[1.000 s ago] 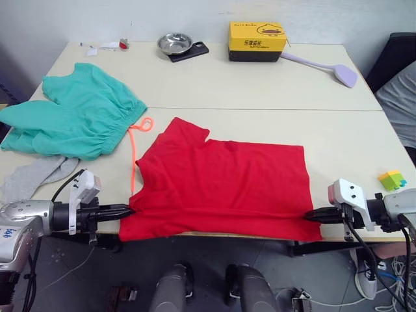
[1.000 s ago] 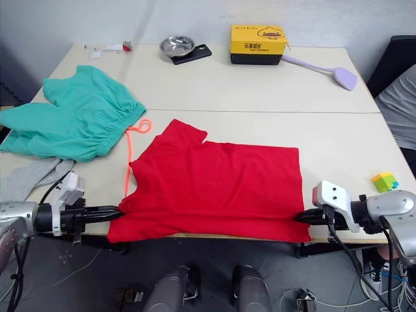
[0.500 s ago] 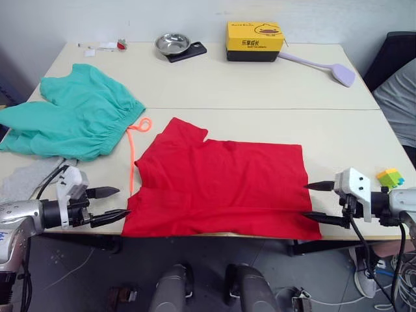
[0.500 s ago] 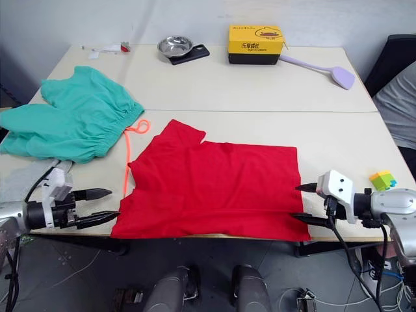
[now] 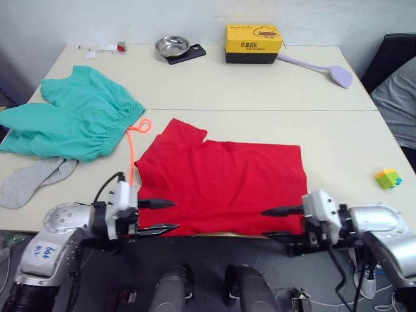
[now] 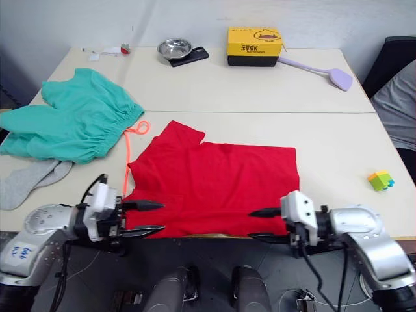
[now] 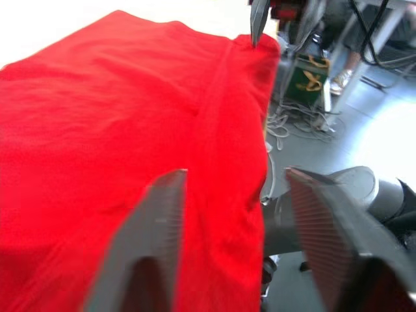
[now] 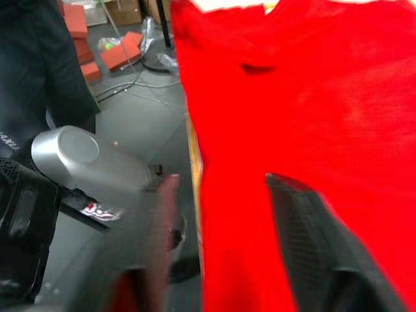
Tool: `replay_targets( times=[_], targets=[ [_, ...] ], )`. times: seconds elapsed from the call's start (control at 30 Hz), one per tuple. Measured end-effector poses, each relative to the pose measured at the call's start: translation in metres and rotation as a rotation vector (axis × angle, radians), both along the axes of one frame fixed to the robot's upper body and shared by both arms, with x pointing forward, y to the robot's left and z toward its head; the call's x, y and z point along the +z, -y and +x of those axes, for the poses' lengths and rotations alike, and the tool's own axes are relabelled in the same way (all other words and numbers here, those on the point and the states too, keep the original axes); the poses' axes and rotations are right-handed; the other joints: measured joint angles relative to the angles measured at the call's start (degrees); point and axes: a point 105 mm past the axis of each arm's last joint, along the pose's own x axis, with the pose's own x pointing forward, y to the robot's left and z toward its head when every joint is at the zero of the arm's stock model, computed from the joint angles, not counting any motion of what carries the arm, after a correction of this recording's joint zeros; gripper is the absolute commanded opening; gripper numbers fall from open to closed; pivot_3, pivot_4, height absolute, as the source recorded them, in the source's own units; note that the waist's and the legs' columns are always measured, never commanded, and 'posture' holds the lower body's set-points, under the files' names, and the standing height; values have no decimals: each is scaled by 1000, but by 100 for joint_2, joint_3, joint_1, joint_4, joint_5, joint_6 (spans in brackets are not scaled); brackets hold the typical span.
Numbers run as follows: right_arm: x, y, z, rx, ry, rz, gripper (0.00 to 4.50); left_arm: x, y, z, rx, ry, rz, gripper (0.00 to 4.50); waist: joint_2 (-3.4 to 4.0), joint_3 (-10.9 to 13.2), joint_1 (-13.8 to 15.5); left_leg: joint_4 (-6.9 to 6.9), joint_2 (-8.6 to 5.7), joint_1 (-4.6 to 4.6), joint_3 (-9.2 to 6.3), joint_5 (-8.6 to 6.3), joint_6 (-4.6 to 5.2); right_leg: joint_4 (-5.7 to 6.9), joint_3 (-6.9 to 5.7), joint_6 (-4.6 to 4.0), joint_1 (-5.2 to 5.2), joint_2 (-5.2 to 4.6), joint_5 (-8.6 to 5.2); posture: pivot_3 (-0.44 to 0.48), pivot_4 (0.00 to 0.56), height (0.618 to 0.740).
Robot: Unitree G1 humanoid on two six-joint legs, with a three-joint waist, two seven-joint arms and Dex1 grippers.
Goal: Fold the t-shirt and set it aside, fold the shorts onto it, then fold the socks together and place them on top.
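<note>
Matt cloth t-shirt [image 5: 221, 185]; shiny, probably metal bowl [image 5: 172, 45].

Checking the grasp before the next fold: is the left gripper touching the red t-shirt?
No. In the left eye view the left gripper is open, above the t-shirt at its near edge, with no contact visible.

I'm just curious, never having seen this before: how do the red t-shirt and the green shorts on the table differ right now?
The t-shirt lies spread flat at the table's near edge, while the shorts sit bunched at the robot's far left. The t-shirt has both open grippers, left and right, at its near edge; the shorts have none nearby. Both rest on the table.
</note>
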Motion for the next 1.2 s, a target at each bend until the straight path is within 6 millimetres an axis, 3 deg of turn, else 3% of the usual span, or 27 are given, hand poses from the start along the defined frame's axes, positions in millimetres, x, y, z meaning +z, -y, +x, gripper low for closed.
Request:
replay_targets(
  times=[0.1,0.17,0.37,0.57,0.8,0.93,1.1,1.2],
  targets=[
    [-13,-23,5,5,47,-32,0,-12,6,12,31,23,32,480,0,0,7,1,-1,0,1,0,-1,4,1,-1,-2,0,-1,0,150,740],
    [-24,-30,6,2,56,-68,0,-21,5,19,75,41,72,11,-1,-1,9,0,-1,-3,1,0,-1,1,1,-2,-4,-1,-1,0,150,740],
    [-31,-25,19,-97,89,-92,0,-40,-4,20,143,25,141,11,-2,-1,1,2,0,-7,1,-2,4,0,1,-2,-6,-1,-1,0,150,740],
    [-29,34,26,-237,98,-154,0,-42,-30,22,258,41,167,11,-10,-11,21,-4,1,20,0,-17,23,-12,1,-2,20,-2,-1,0,150,740],
    [-29,108,29,-463,90,-161,0,-43,-47,28,382,48,138,11,-15,-35,19,-12,4,40,-2,-18,24,-25,-1,-2,43,-2,-1,0,150,740],
    [-29,137,29,-555,106,-149,0,-41,-58,33,453,43,89,11,-18,-38,10,-11,4,40,-2,-18,24,-25,-1,-2,43,-2,-1,0,150,740],
    [-23,144,28,-578,94,-82,0,-29,-63,30,450,-6,-53,11,-20,-37,7,-12,5,29,-1,-18,24,-25,-1,-2,35,-2,-1,0,150,740],
    [-2,117,27,-499,101,52,0,-17,-56,25,382,-35,-104,11,-16,-35,0,-15,9,27,-2,-18,22,-22,-1,-2,31,-1,-1,0,150,740]
  ],
)
